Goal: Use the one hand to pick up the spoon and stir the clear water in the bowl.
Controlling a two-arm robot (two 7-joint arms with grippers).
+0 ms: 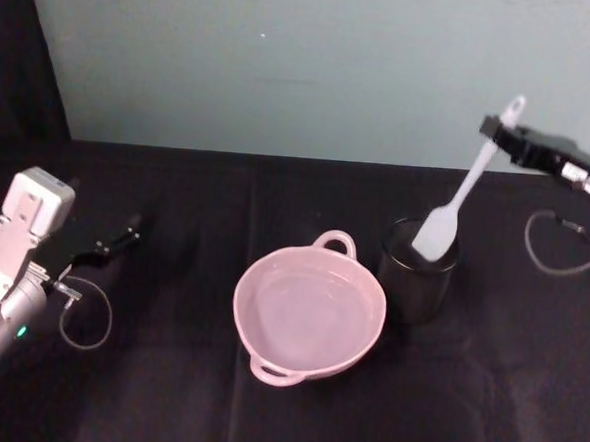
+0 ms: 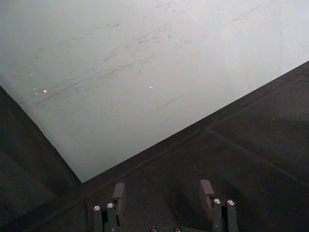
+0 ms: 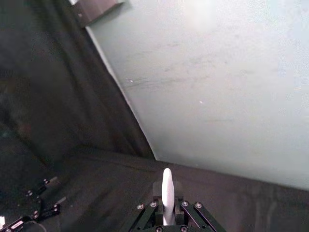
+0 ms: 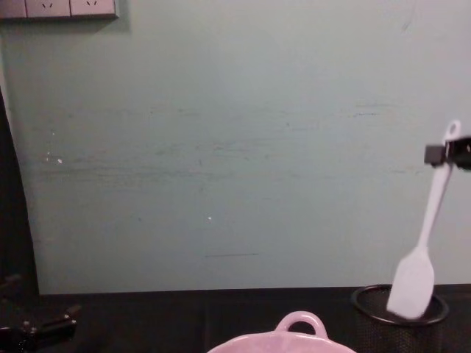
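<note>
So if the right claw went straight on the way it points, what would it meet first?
Probably the pale wall: the right claw, shut on the spoon, faces it with nothing between, though depth is unclear.

Pale grey-green wall (image 4: 221,147) behind, faintly scuffed. Black cloth over worktop (image 1: 164,393). Dark drape (image 1: 25,44) at left. White socket plate (image 4: 59,7) high on wall.

One bowl (image 1: 238,303), with two loop handles on its rim: far handle (image 1: 336,243) and near handle (image 1: 276,372). One cup (image 1: 416,284), just right of the bowl. One spoon (image 1: 454,204), right of the bowl and higher. Two grippers: left gripper (image 1: 126,236) well left of the bowl, right gripper (image 1: 496,129) far up to its right. Two cables: left cable (image 1: 110,320) and right cable (image 1: 527,240), on either side of the bowl
</note>
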